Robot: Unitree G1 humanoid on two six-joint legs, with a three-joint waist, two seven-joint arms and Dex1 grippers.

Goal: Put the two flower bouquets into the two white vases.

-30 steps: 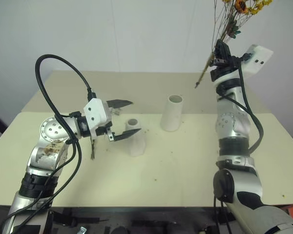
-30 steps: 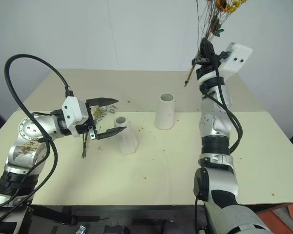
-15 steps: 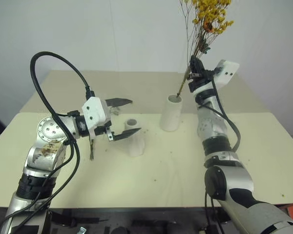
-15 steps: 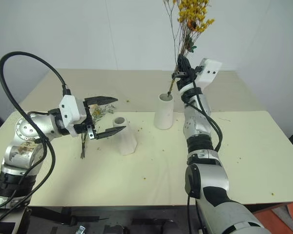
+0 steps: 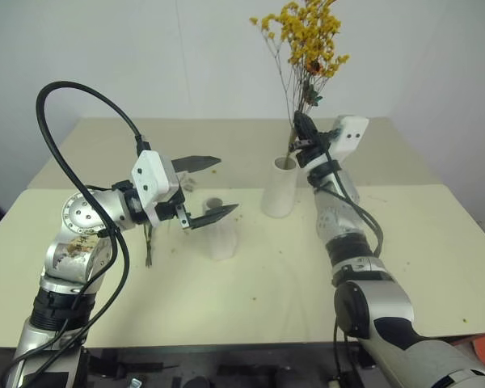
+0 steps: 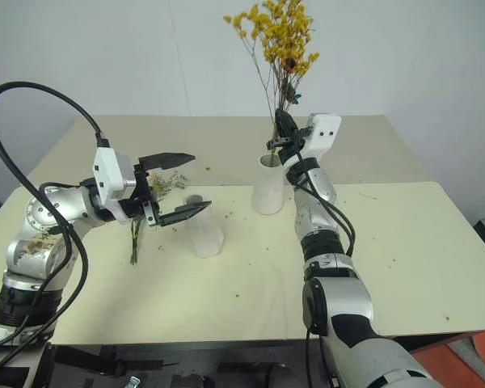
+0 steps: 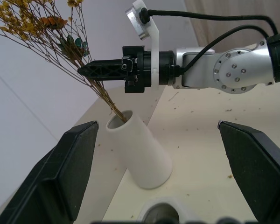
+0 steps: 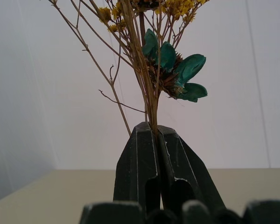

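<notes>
Since earlier: my right gripper [image 5: 300, 123] is lowering the yellow bouquet [image 5: 305, 36], stem tips entering the taller vase [image 5: 278, 187] | jaws clamping stems | next: releasing | left gripper [image 5: 214, 187] gaping empty over shorter vase [image 5: 220, 232]; grey-green sprig [image 6: 137, 228] lying on table [image 5: 250, 275]

Cream table [image 5: 250, 307], crease running across middle. Tall white vase [image 5: 280, 187] upright at centre. Short cone vase [image 5: 220, 233] upright to its near left. Grey-green sprig bunch [image 6: 136, 234] lying flat further left. Small crumbs [image 6: 242, 294] scattered around.
</notes>
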